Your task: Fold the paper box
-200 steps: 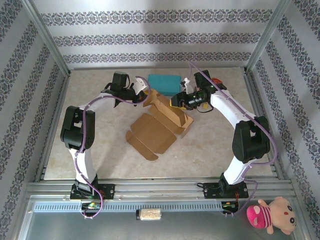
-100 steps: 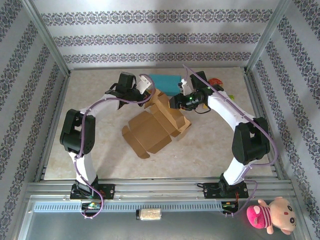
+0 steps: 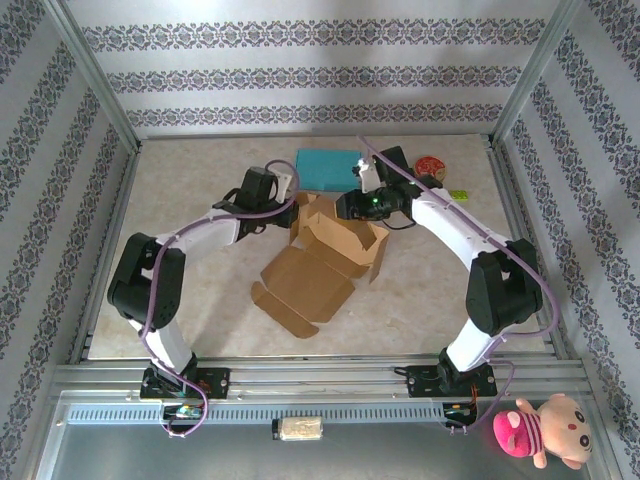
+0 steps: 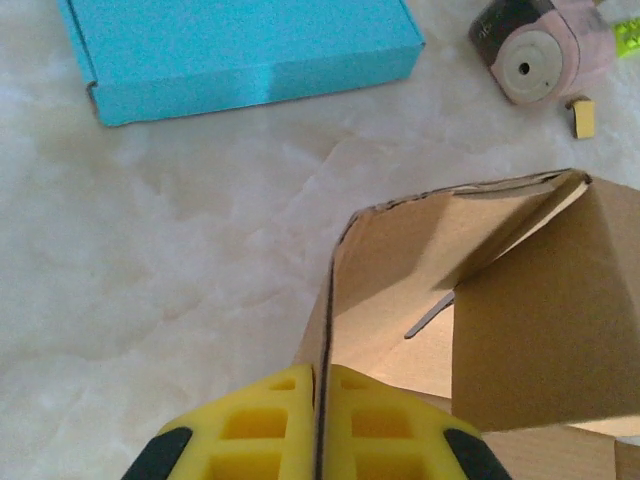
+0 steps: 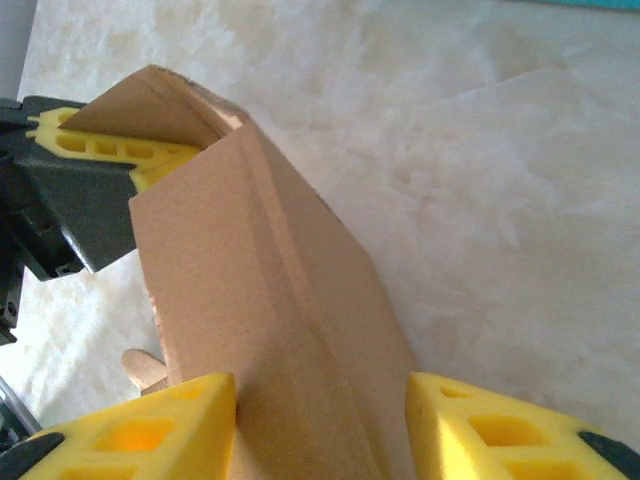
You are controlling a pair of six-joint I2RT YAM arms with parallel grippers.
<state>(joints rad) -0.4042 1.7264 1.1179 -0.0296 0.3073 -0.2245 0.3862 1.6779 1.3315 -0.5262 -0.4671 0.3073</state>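
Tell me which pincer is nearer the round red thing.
Right. The right pincer, at the cardboard box, is left of the round red thing; the left pincer, clamping the box wall, is farther left.

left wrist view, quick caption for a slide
Left gripper shut on an upright flap of the cardboard box, teal box lying beyond

Left pincer (image 4: 315, 425) clamped on paper box (image 4: 480, 330) wall edge.

A robot test cell, probably in a lab. Two white robot arms (image 3: 205, 225) are bolted to a metal rail (image 3: 320, 378) at the edge of a marble-patterned table (image 3: 200, 290), boxed in by aluminium posts (image 3: 108, 100) and wallpaper-patterned panels (image 3: 300, 78). A pink plush toy (image 3: 540, 430) lies outside.
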